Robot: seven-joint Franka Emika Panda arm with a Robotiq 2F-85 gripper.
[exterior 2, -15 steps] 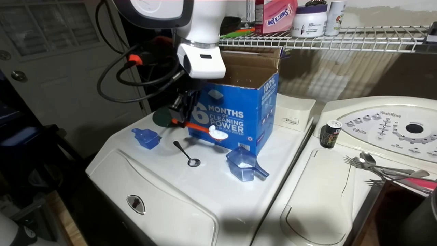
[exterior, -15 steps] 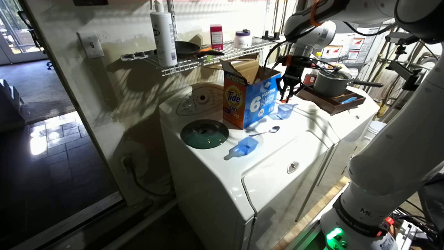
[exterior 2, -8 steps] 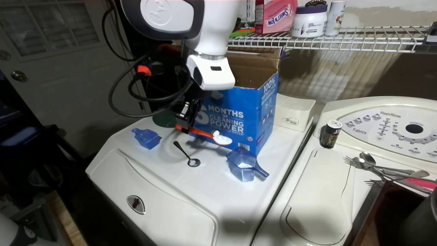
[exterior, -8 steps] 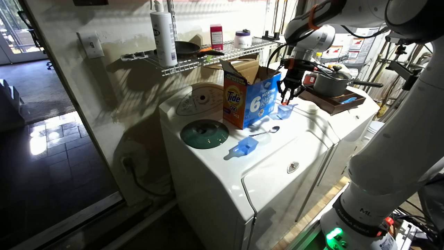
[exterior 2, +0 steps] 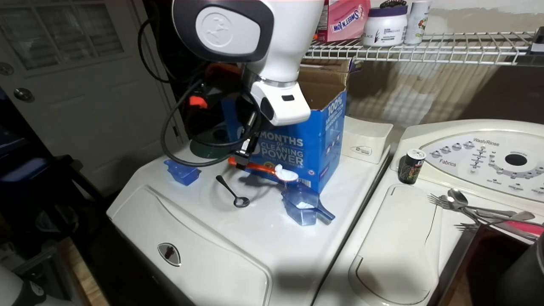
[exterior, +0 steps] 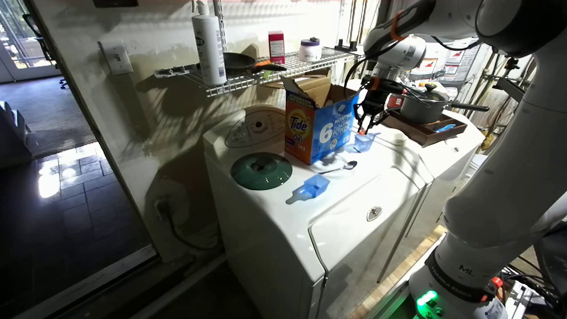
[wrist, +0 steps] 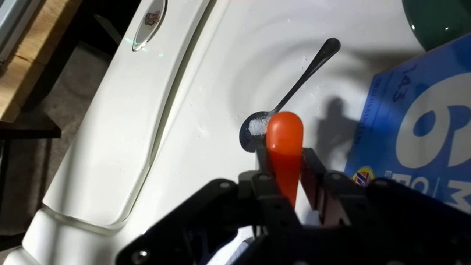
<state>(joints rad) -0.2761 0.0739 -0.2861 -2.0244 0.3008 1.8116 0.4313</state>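
The fingers (wrist: pixel 312 165) are clenched around the handle of an orange spoon (exterior 2: pixel 262 168), holding it above the counter (exterior 2: pixel 250 231), in front of the lettered blue side of the box (exterior 2: pixel 316 138). The spoon's bowl carries a heap of white powder (exterior 2: pixel 287 174). Since half a second ago, the spoon has slid along that side of the box, closer to a blue scoop (exterior 2: pixel 302 217) that stands near the box with some powder inside. In an exterior view the spoon's bowl now appears right at the scoop's edge; whether they touch, I cannot tell. The arm (exterior 2: pixel 291 46) has shifted too, covering more of the big 6 on the box. The box has stayed put. So have a second scoop (exterior 2: pixel 182 173), off the corner where the box's lettered and orange sides meet, a metal spoon (wrist: pixel 310 70) in front of the box, apart from it, and a round green thing (exterior: pixel 266 178) near the box's orange side.
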